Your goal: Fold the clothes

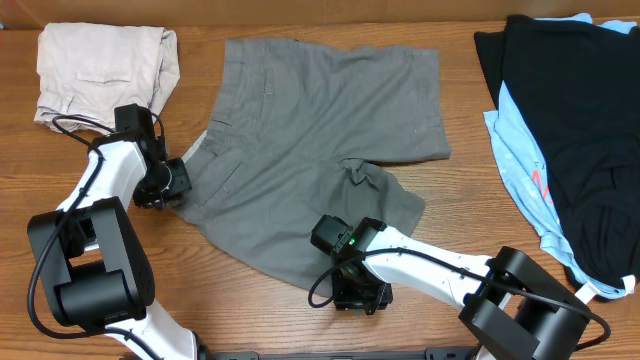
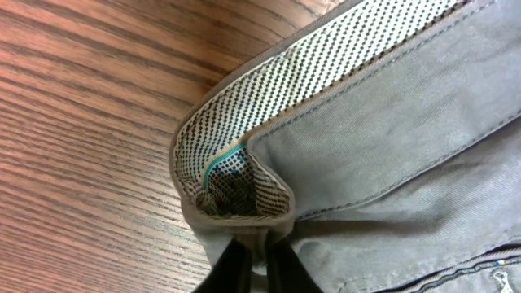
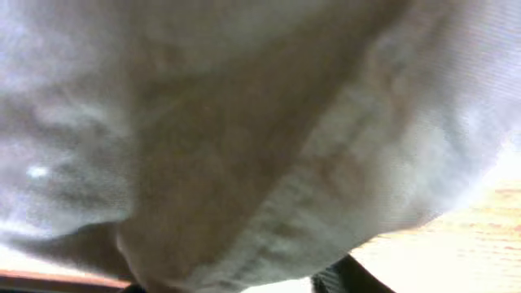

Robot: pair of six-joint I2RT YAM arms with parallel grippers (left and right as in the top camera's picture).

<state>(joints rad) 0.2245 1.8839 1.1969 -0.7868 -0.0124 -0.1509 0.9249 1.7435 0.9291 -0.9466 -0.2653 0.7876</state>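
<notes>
Grey woven shorts (image 1: 320, 150) spread flat on counter (image 1: 250, 320) | soft, light, limp; waistband (image 2: 342, 57) stiffest, grip there and at hems | left end effector (image 2: 259, 262) pinching shorts' waistband corner | right end effector (image 1: 362, 292) at shorts' lower hem, closure unreadable, cloth fills view

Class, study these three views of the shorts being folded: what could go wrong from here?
1. The left gripper pinches only the waistband corner of the grey shorts; it might slip on lifting.
2. Cloth fills the right wrist view, so the hold of the right gripper is unclear.
3. The bunched crease could get folded in.
</notes>
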